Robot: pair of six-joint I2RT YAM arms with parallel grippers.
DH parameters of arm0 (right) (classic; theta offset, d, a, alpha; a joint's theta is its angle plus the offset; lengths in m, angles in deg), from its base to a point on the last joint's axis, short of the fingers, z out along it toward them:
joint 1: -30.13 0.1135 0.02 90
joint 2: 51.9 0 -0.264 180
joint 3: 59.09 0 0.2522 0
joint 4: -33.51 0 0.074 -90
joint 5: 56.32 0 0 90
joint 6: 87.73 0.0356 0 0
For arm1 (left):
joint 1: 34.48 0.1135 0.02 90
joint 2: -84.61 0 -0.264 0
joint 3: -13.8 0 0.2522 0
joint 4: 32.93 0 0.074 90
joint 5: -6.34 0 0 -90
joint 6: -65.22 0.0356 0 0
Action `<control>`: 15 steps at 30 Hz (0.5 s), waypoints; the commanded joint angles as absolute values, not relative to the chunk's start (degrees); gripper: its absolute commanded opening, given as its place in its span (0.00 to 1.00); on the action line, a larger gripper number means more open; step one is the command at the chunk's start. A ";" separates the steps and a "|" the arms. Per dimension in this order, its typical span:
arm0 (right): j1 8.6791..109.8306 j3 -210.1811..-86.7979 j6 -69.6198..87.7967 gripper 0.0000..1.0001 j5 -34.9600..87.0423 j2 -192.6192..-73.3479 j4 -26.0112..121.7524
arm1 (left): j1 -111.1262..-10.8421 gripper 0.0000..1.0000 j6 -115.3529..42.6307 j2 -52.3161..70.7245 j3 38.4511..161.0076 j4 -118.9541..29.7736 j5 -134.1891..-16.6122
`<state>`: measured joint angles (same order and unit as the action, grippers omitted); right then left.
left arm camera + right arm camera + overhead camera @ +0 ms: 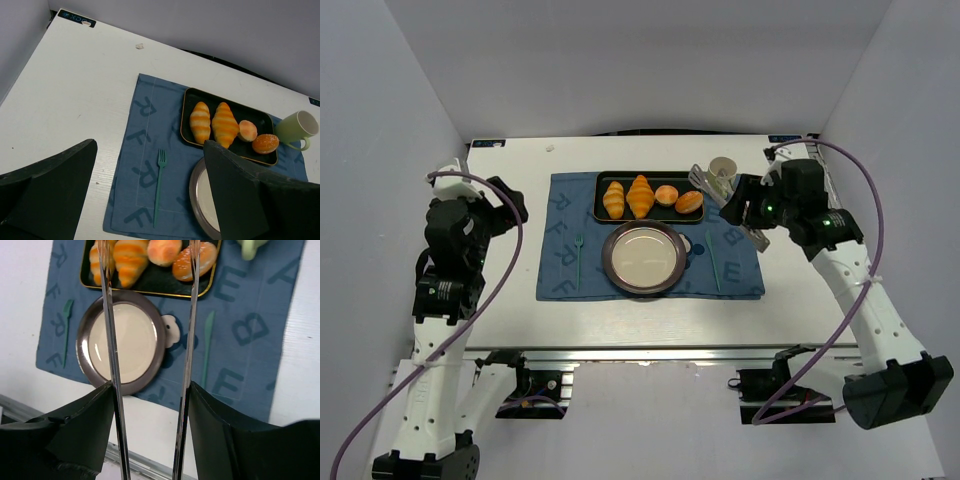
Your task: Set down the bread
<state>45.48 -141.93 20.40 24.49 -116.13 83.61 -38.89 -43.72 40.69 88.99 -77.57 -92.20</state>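
Four baked pieces lie in the black rectangular tray [620, 178]. The small glossy orange-brown oval roll [689, 203] is at its right end, beside a paler round bun [666, 195] and two ridged golden croissants [640, 196]. Just in front of the tray, on the blue lettered placemat [560, 262], the round metal-rimmed plate [608, 262] is bare, so I reckon nothing has been placed yet. The right claw [152, 440] is clenched around thin metal tongs [111, 340]. Their arms stand apart and point toward the roll, but I cannot tell whether the tips touch it. The left claw [150, 200] hangs released, well off to the side. Gripping, lifting and setting down all remain.
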 commanded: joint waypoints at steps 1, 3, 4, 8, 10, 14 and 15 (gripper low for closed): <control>48.13 -141.06 24.33 0.63 24.01 -118.43 78.31 | -39.05 0.98 -42.63 39.70 90.75 -78.41 -91.92; 49.80 -139.75 26.08 0.63 26.20 -120.36 76.38 | -39.05 0.98 -41.92 38.65 91.02 -78.86 -91.57; 50.25 -139.31 26.70 0.63 27.26 -120.98 75.85 | -39.05 0.98 -41.92 38.56 91.02 -79.30 -91.49; 52.10 -138.60 29.16 0.63 30.69 -124.84 74.61 | -39.05 0.98 -42.27 38.99 89.70 -77.99 -90.26; 52.71 -138.60 30.48 0.63 32.18 -127.22 74.08 | -39.05 0.98 -42.18 39.17 89.26 -77.55 -90.17; 53.24 -138.95 33.12 0.63 37.01 -130.64 73.38 | -39.05 0.98 -41.66 38.73 89.35 -77.46 -90.17; 53.33 -139.12 33.65 0.63 38.41 -131.09 72.77 | -39.05 0.98 -41.66 38.56 89.43 -77.46 -90.17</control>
<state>53.04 -138.55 30.35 33.10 -130.73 76.79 -38.89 -42.47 38.22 89.14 -78.00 -91.04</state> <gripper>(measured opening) 0.628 0.983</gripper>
